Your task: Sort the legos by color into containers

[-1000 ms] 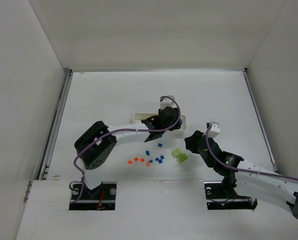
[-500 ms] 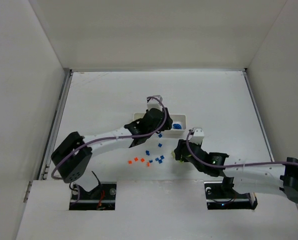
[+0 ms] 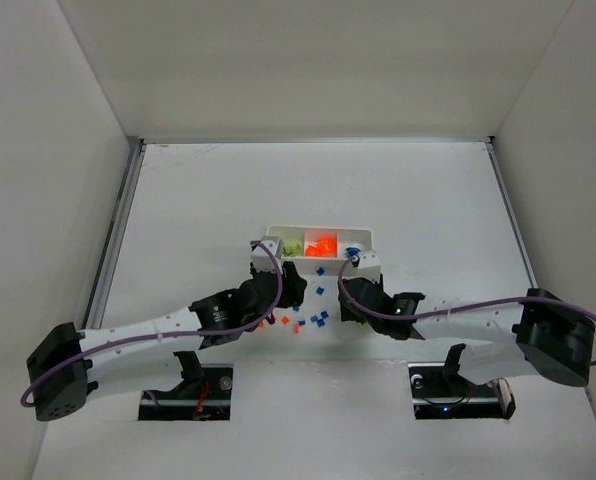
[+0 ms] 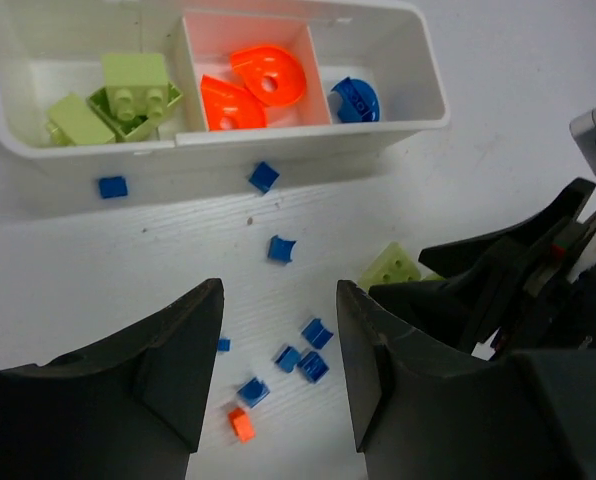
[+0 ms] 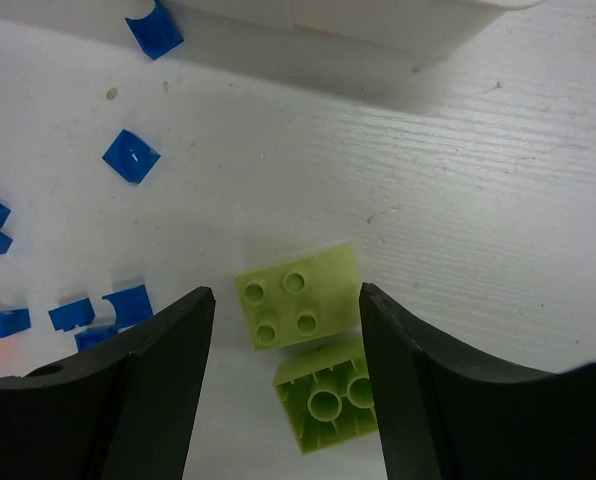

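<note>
Legos (image 5: 300,297), two lime ones, lie on the worktop (image 5: 498,200) inside our spread right pincer (image 5: 285,300). Our left pincer (image 4: 278,300) is spread and empty, the tray (image 4: 378,137) at twelve o'clock.

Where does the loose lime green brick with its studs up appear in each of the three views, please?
Top external: not visible, hidden under the right gripper.
Left wrist: lime green brick right of centre, partly behind the right gripper.
Right wrist: lime green brick at centre, between the fingers.
Shared landmark: the white tray behind it.
</note>
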Action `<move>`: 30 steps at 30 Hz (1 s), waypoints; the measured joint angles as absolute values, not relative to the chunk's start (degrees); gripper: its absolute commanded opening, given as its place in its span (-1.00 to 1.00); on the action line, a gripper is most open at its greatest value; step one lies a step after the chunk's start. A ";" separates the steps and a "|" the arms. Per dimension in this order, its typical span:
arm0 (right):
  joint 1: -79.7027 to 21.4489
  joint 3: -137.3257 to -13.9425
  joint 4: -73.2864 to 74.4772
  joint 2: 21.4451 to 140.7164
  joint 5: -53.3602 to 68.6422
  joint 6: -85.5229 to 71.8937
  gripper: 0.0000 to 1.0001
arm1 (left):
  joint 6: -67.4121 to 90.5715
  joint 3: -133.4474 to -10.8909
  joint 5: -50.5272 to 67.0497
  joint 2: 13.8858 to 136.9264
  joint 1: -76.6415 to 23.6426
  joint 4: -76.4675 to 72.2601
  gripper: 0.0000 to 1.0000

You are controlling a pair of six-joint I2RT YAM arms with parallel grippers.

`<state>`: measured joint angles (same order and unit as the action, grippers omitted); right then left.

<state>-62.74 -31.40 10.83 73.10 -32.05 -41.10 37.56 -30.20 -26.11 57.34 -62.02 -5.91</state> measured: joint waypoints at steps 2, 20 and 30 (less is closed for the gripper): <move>-62.59 -31.57 10.70 74.54 -31.35 -40.64 0.20 | 38.00 -28.60 -27.79 55.09 -63.22 -4.01 -0.08; -61.01 -39.00 8.54 72.71 -29.06 -37.12 -0.37 | 47.81 -19.59 -38.48 43.97 -73.73 11.77 -0.17; -57.58 -59.22 2.85 87.07 -25.58 -32.12 -0.33 | 58.50 -20.29 -45.93 48.66 -74.63 23.16 -0.14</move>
